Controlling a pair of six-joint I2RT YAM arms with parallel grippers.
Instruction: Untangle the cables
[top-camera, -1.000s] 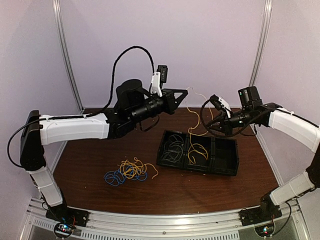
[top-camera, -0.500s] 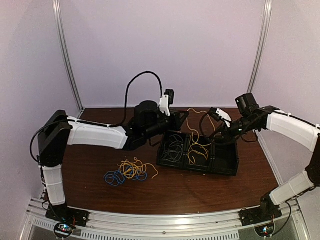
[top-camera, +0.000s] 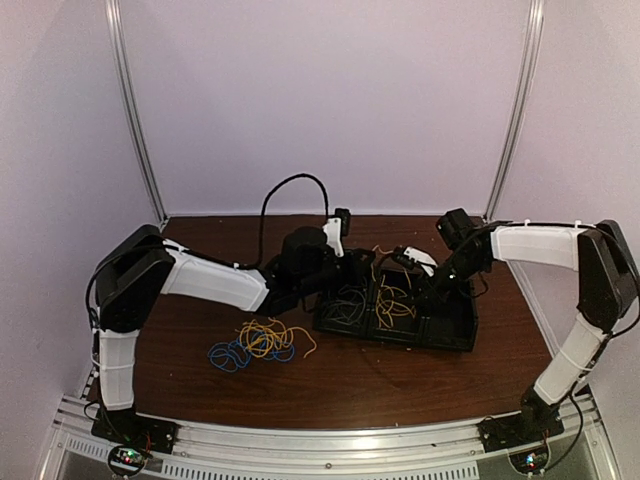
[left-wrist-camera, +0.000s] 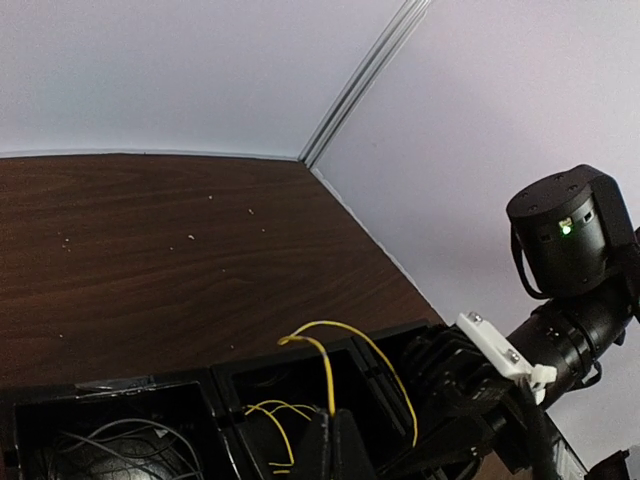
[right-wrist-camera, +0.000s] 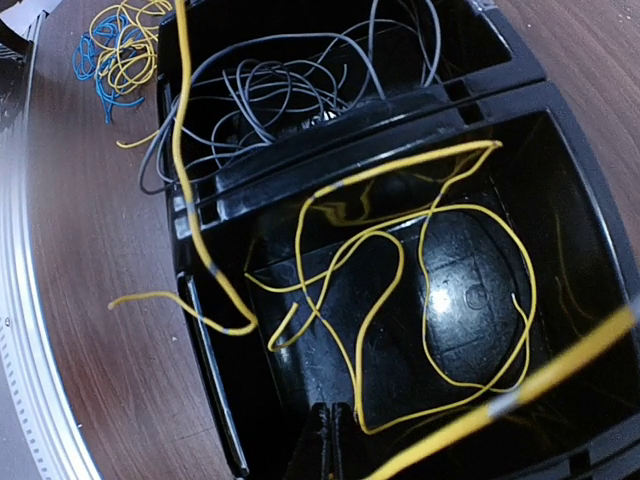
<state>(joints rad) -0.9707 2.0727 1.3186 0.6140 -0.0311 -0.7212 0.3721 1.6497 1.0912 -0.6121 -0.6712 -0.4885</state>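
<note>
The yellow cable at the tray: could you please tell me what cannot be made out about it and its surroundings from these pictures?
- Right wrist view: the bottom edge cuts off the right gripper, so whether it pinches the yellow cable is unclear.
- Top view: the right arm hides part of the right compartment of the tray.
- Top view: the blue and yellow pile is too small to trace crossings.

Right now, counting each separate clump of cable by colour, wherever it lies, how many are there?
Grey cable clumps: 1, in the tray's left compartment, top view.
Yellow cable clumps: 2, one in the middle compartment, another on the table.
Blue cable clumps: 1, tangled with the yellow on the table.
Total: 4.
</note>
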